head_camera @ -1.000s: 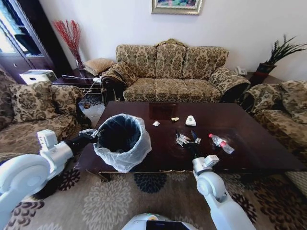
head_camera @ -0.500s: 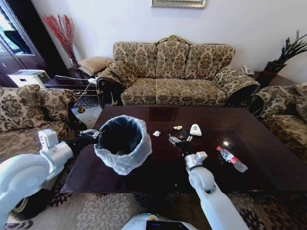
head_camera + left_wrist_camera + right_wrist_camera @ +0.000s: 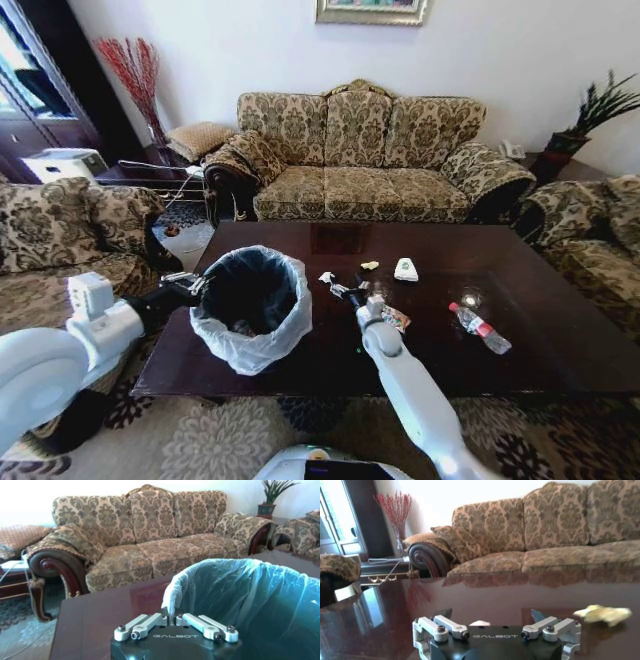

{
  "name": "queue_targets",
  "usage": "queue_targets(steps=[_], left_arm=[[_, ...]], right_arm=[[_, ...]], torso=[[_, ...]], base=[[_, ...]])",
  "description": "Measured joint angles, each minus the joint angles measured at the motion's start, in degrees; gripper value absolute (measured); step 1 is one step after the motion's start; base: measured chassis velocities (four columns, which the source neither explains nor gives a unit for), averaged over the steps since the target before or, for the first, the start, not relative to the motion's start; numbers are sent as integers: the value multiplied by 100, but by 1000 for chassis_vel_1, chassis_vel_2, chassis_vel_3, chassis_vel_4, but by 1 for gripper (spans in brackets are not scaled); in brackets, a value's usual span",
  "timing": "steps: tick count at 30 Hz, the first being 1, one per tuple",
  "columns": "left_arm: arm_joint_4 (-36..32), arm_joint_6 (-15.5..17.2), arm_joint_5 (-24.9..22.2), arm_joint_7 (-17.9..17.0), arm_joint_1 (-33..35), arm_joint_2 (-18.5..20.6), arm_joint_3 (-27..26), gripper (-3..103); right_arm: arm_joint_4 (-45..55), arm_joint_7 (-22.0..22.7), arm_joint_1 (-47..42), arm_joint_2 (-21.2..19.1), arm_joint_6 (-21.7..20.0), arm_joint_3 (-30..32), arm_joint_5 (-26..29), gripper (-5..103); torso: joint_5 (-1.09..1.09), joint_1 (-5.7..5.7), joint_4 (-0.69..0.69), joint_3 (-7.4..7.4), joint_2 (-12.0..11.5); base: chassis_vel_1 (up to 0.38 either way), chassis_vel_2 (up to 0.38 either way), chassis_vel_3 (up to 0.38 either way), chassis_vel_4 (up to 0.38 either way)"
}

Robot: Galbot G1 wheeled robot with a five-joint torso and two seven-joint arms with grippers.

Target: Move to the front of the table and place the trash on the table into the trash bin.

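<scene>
The left gripper (image 3: 190, 287) is clamped on the trash bin's (image 3: 250, 345) bagged rim, holding it on the table (image 3: 560, 360) — something dark already lies inside. Most trash is left: crumpled paper (image 3: 326, 277), packet (image 3: 405, 269), bottle (image 3: 479, 327). The right gripper (image 3: 344, 292) reaches low, jaws spread, empty.

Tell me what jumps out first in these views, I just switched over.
The trash bin with its white bag liner stands on the table's left end, the left gripper shut on its rim. The right gripper reaches open over the table's middle, among paper bits. A red-capped bottle lies farther right.
</scene>
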Motion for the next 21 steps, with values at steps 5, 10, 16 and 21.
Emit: queue_targets(steps=[5,10,16,21], left_arm=[[-28,-86,106,53,187,-196,-110,1],[-30,-145,150,88,274,-300,-167,1],[-30,-163,150,89,319,-398,-181,1],[-29,-210,158,88,373,-531,-191,1]], right_arm=[[-253,-31,106,181,64,-43,10,100],[-670,-24,324,372,137,-81,-147,90],[-882,-7,450,460,130,-134,-265,68],[-1095,117,523,552,66,-122,-346,46]], torso=[[-2,-2,2,-1,0],[1,-1,-3,0,0],[0,0,-2,0,0],[0,0,-1,-1,0]], base=[[0,0,0,0],[0,0,0,0],[0,0,0,0],[0,0,0,0]])
